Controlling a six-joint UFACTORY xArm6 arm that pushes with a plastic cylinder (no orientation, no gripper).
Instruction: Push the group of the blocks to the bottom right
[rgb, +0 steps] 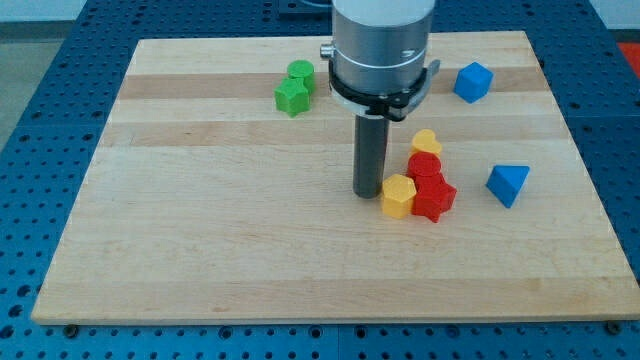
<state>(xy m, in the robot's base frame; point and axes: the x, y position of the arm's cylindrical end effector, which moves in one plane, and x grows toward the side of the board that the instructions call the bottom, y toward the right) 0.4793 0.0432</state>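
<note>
Red-and-yellow block cluster (421, 178), board's centre-right

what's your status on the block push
My tip down on the board, just left of the yellow hexagon block. Yellow-and-red cluster bunched at centre-right, not yet bottom right. Blue triangular block sits to its right.
</note>
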